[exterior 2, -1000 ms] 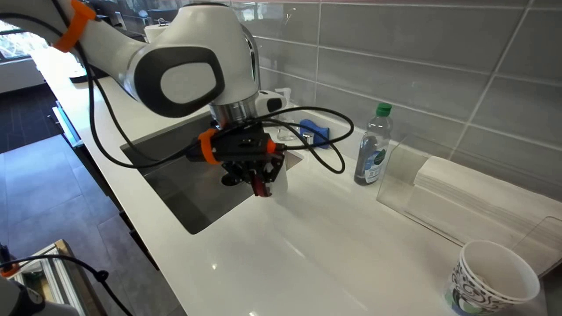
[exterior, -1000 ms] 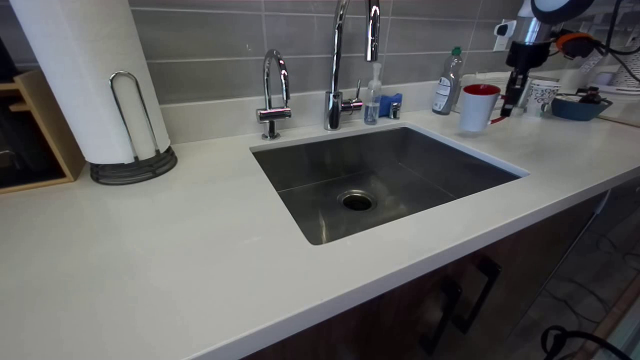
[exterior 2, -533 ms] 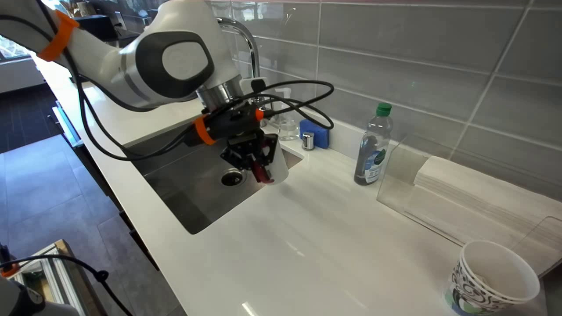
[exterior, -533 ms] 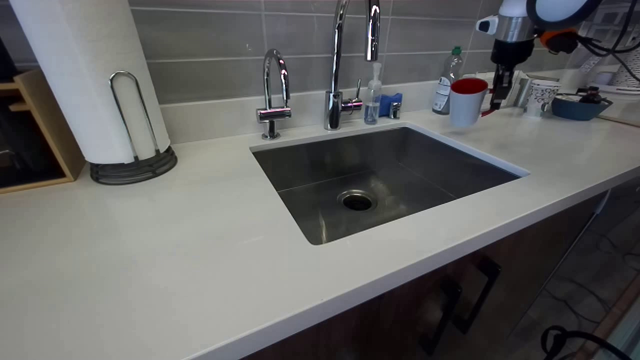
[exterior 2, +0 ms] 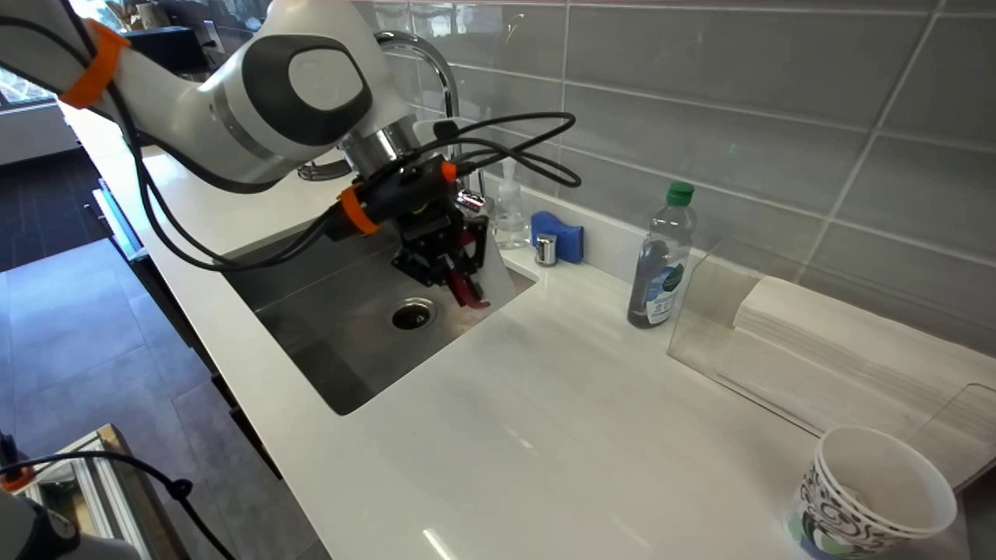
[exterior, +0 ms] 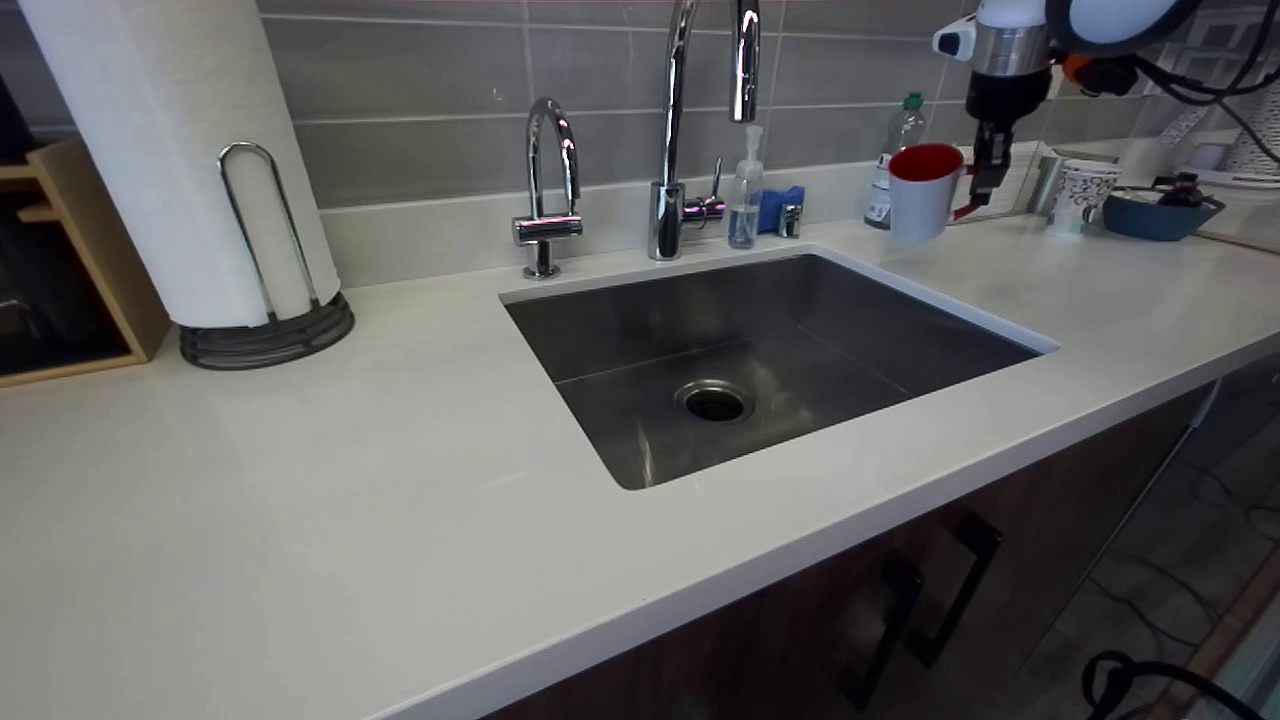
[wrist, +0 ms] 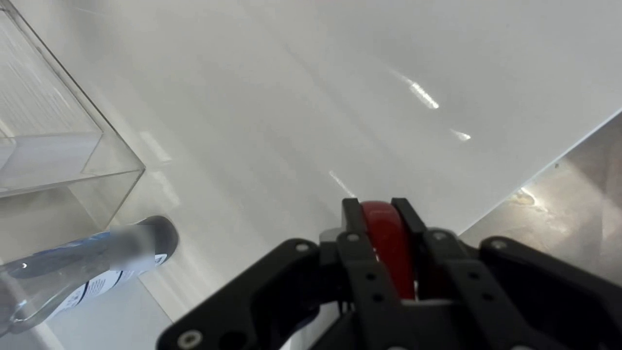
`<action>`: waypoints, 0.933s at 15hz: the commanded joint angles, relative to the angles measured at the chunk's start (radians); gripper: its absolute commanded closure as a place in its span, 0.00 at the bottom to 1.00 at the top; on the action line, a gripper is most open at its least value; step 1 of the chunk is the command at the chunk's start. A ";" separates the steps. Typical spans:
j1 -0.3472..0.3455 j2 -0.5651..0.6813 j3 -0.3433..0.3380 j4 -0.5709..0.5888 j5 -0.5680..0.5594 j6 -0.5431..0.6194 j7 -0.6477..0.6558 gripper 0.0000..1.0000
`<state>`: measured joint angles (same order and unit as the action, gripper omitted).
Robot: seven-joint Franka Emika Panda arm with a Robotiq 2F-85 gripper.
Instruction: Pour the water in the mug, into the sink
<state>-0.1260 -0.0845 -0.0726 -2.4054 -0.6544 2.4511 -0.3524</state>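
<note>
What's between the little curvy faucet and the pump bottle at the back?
The tall faucet stands between the little curvy faucet and the pump bottle, in an exterior view.

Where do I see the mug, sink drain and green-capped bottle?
Mug (exterior: pixel 922 203), in an exterior view: white outer wall.
Sink drain (exterior: pixel 715 404), in an exterior view: dark opening.
Green-capped bottle (exterior 2: pixel 661 258), in an exterior view: the body.

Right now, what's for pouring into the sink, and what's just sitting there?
For the job:
white mug, its red handle in the gripper
sink

Just sitting there:
paper towel roll
green-capped bottle
pump bottle
patterned paper cup
blue bowl
</note>
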 commanded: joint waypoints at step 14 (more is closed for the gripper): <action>0.047 -0.008 0.029 -0.004 -0.039 -0.061 0.037 0.95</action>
<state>-0.1043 -0.0747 -0.0601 -2.4149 -0.6558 2.4320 -0.3512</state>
